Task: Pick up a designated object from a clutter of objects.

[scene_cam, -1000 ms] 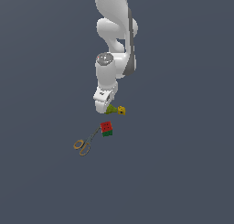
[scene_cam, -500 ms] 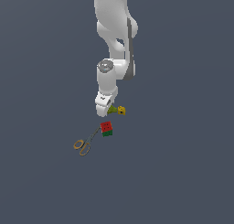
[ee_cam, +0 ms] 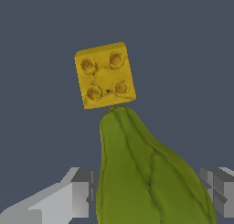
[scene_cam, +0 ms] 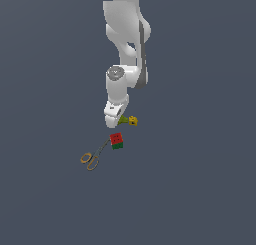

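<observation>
The gripper (ee_cam: pixel 148 191) is spread open, its fingers (ee_cam: pixel 80 191) flanking but not touching the olive-green pear-like lump (ee_cam: pixel 146 173), which lies on the grey floor (scene_cam: pixel 200 189) with its narrow tip just beside the yellow studded cube (ee_cam: pixel 104 74).

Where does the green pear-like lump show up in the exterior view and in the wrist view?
Exterior view: the green pear-like lump is mostly hidden behind the gripper, a sliver showing beside the yellow studded cube.
Wrist view: the lump fills the lower middle, between the two fingers, its narrow end meeting the cube.
Shared landmark: the yellow studded cube, right next to the lump in both.
</observation>
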### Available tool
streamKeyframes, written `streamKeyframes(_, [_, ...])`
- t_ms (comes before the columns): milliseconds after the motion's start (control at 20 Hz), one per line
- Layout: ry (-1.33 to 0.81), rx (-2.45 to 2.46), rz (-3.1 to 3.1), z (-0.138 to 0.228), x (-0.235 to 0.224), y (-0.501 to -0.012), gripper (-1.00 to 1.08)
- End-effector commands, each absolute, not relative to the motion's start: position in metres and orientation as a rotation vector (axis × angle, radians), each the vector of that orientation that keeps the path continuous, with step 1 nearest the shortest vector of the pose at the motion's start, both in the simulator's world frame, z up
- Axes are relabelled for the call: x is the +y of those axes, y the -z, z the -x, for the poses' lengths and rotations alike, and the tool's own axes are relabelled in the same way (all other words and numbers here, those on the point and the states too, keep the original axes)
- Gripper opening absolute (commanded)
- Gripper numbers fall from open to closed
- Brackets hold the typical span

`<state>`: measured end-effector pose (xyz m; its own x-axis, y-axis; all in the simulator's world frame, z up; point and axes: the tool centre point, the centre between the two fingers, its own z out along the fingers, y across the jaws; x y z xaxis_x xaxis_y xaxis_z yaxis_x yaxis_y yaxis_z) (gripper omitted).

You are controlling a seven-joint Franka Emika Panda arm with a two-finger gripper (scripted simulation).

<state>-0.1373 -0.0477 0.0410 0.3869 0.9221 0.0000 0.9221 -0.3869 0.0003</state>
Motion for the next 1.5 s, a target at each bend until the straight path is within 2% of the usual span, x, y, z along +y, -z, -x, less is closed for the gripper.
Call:
streamKeyframes(0, [0.0,1.74,-2.616,0.137,-0.047,-0.041,-1.0])
streamKeyframes(750, [0.0,1.739,-2.616,0.123,-0.04,-0.062,-1.0])
streamKeyframes(1450, [0.003,1.737,-2.615,0.061,-0.01,-0.149,-1.0])
